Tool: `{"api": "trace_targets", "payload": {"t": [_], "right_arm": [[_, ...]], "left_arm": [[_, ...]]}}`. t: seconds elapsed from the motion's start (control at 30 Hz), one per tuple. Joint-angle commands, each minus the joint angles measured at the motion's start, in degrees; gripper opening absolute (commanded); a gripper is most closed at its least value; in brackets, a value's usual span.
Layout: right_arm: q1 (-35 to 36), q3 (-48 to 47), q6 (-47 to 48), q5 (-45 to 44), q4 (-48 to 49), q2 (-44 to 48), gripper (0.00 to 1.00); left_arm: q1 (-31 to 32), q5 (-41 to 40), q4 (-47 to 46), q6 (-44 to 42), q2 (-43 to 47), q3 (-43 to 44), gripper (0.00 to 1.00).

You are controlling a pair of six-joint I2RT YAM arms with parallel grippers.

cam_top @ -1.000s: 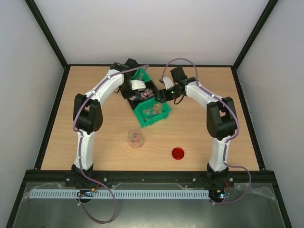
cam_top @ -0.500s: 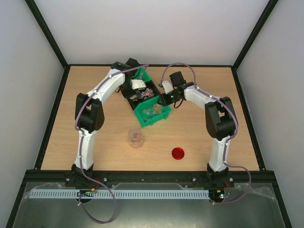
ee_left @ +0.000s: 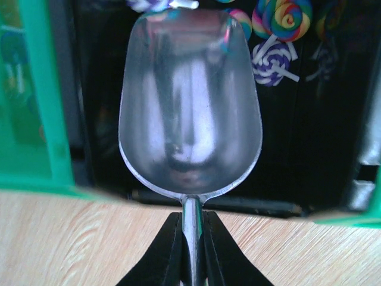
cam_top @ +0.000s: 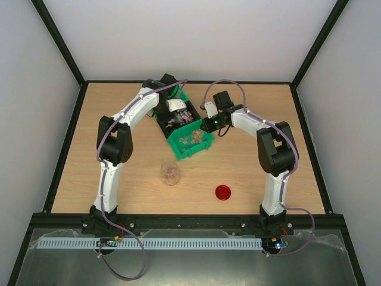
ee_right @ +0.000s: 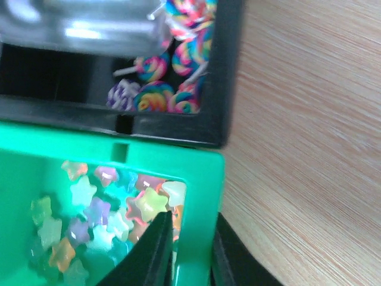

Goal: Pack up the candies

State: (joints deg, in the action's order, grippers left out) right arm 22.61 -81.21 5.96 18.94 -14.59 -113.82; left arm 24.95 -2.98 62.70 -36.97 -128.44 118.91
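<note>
Star-shaped candies (ee_right: 107,208) in pink, yellow, green and white lie in a green bin (ee_right: 199,196). My right gripper (ee_right: 193,250) is shut on that bin's near wall, one finger inside and one outside. In the overhead view the right gripper (cam_top: 205,124) is at the green bin's (cam_top: 205,142) right corner. My left gripper (ee_left: 191,238) is shut on the handle of a metal scoop (ee_left: 190,107). The empty scoop hangs over a black bin (ee_left: 321,119) of swirl lollipops (ee_left: 286,18). A small clear jar (cam_top: 170,173) holding some candies stands in front of the bins.
A red round lid (cam_top: 223,192) lies on the table right of the jar. Another green bin (cam_top: 174,92) sits behind the black bin (cam_top: 191,110). The black bin touches the back of the green candy bin. Black frame rails border the wooden table.
My right gripper has closed from wide open onto the green bin's wall. The left arm has drawn the scoop slightly to the right over the black bin.
</note>
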Motion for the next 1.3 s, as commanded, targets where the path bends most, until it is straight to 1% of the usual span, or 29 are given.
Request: {"api": "trace_targets", "payload": {"t": [0.0, 0.1, 0.2, 0.37, 0.43, 0.5, 0.57, 0.67, 0.77, 0.87, 0.93, 0.97, 1.0, 1.07, 1.13, 1.17, 1.2, 1.23, 1.27], "right_arm": [[1.12, 1.1, 1.51, 1.74, 0.88, 2.15, 0.1], [1.25, 1.26, 1.82, 1.8, 1.09, 2.26, 0.02], [1.3, 1.99, 2.11, 1.7, 1.87, 2.78, 0.01], [1.3, 2.34, 2.09, 1.9, 1.76, 3.24, 0.01], [1.3, 2.51, 2.05, 1.9, 1.76, 3.39, 0.01], [1.32, 2.59, 2.28, 1.86, 1.55, 3.64, 0.01], [1.3, 3.2, 2.66, 1.8, 1.64, 4.1, 0.01], [1.3, 3.57, 2.59, 1.69, 1.62, 4.3, 0.01], [1.3, 3.73, 2.4, 1.47, 1.45, 4.28, 0.01], [1.3, 3.82, 2.5, 1.02, 1.23, 4.35, 0.01], [1.3, 3.94, 2.48, 0.92, 1.23, 4.44, 0.01], [1.3, 3.91, 2.36, 0.91, 1.3, 4.4, 0.01], [1.3, 3.83, 2.25, 0.9, 1.32, 4.29, 0.01], [1.3, 3.83, 1.98, 0.93, 1.36, 4.18, 0.01], [1.3, 3.69, 1.79, 0.86, 1.41, 4.18, 0.01], [1.3, 3.73, 1.7, 0.83, 1.45, 4.25, 0.01], [1.3, 3.81, 1.74, 0.91, 1.56, 4.19, 0.01], [1.3, 3.75, 1.77, 1.0, 1.6, 4.16, 0.01], [1.3, 3.63, 1.73, 0.9, 1.46, 4.1, 0.01]], "left_arm": [[0.71, 5.5, -2.48, 1.53, -4.55, -3.25, 0.02], [0.71, 8.72, -5.58, 2.68, -4.54, -4.85, 0.02], [0.71, 10.46, -9.57, 3.93, -3.93, -6.56, 0.02], [0.54, 13.54, -19.43, 6.94, -1.03, -13.06, 0.02], [0.35, 14.62, -22.01, 8.92, -0.58, -14.52, 0.02], [-0.53, 18.94, -24.22, 10.48, 0.95, -16.38, 0.02], [-1.71, 22.27, -30.68, 11.64, 4.36, -21.51, 0.02], [-2.51, 25.14, -37.97, 9.65, 8.73, -28.62, 0.02], [-2.78, 26.02, -43.81, 7.2, 11.96, -33.98, 0.02], [-2.73, 23.51, -50.67, 4.25, 15.16, -39.93, 0.02], [-2.69, 21.17, -51.46, 2.99, 14.72, -40.4, 0.02], [-2.74, 19.96, -49.61, 2.79, 13.57, -38.91, 0.02], [-3.13, 19.6, -47.89, 3.58, 12.35, -36.85, 0.02], [-4.33, 21.34, -46.3, 6.43, 11.06, -34.52, 0.02], [-2.85, 15.81, -44.49, 6.6, 9.59, -32.81, 0.02], [-2.02, 15.11, -42.27, 5.52, 8.31, -30.88, 0.02], [-1.53, 16.31, -39.47, 5.17, 7.91, -29.96, 0.02], [-1.35, 19.1, -39.29, 4.85, 8.72, -30.44, 0.02], [-1.31, 21.33, -41.25, 4.67, 10.32, -32.62, 0.02]]}}
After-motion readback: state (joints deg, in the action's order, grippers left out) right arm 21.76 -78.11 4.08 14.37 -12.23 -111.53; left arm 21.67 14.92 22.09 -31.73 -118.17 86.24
